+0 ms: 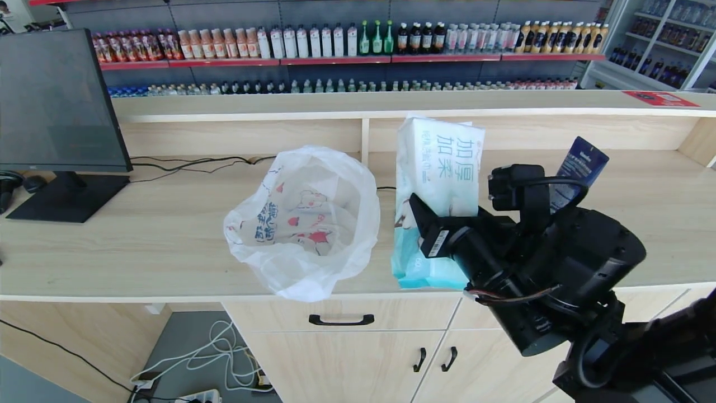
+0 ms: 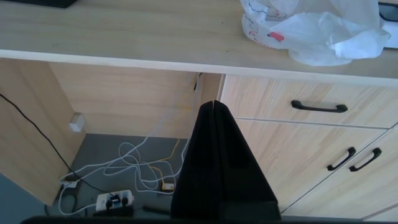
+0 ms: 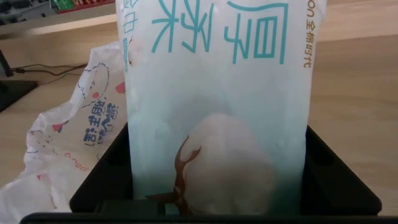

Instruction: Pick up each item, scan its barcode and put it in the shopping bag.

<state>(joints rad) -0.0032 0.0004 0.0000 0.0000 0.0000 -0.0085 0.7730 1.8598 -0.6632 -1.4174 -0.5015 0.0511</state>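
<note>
R gripper [image 1: 452,224] clamps tissue pack [image 1: 439,151] beside open bag [image 1: 363,196].

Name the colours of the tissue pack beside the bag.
The tissue pack is white with teal lettering and a teal base; best seen in the head view.

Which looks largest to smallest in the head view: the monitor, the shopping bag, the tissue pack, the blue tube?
1. monitor and shopping bag: about alike, not ranked; the picture's edge cuts the monitor.
2. tissue pack, partly hidden.
3. blue tube, smallest.
</note>
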